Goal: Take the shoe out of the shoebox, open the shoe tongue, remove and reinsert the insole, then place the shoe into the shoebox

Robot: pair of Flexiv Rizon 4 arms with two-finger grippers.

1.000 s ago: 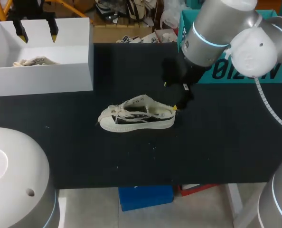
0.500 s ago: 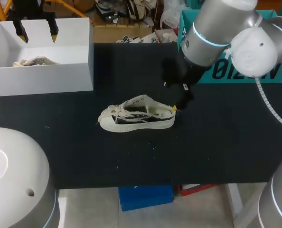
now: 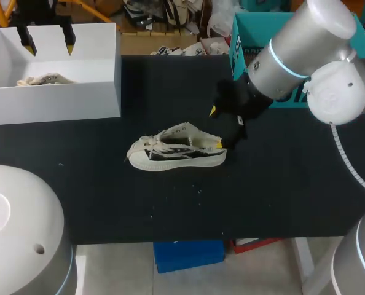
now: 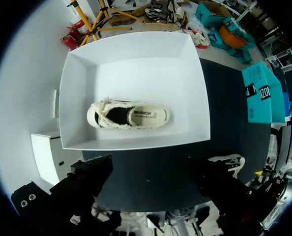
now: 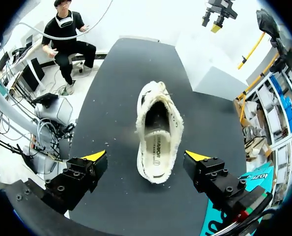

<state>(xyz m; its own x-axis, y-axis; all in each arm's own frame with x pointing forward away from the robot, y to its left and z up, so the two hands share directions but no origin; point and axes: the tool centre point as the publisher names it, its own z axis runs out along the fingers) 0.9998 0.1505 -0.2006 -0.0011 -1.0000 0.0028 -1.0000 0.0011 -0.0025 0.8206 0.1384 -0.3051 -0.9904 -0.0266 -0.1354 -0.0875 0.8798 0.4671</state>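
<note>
A cream low-top shoe [image 3: 176, 151] lies on its sole in the middle of the black table, toe pointing left. My right gripper [image 3: 215, 128] is open at the heel end; in the right wrist view its fingers [image 5: 94, 157] stand either side of the shoe's [image 5: 158, 132] heel without touching it. The insole shows inside the shoe. The white shoebox [image 3: 53, 101] stands at the back left with a second cream shoe [image 3: 44, 80] in it. My left gripper [image 3: 47, 38] hangs open above the shoebox [image 4: 136, 73], looking down on that second shoe [image 4: 129, 115].
A teal box [image 3: 244, 37] stands at the back right, behind my right arm. Bare black tabletop [image 3: 109, 196] stretches in front of the shoe as far as the table's front edge.
My right arm has swung to the right and its gripper has tilted, the lower fingertip now closer to the shoe's heel. The shoe, the shoebox and the left arm have not moved.
</note>
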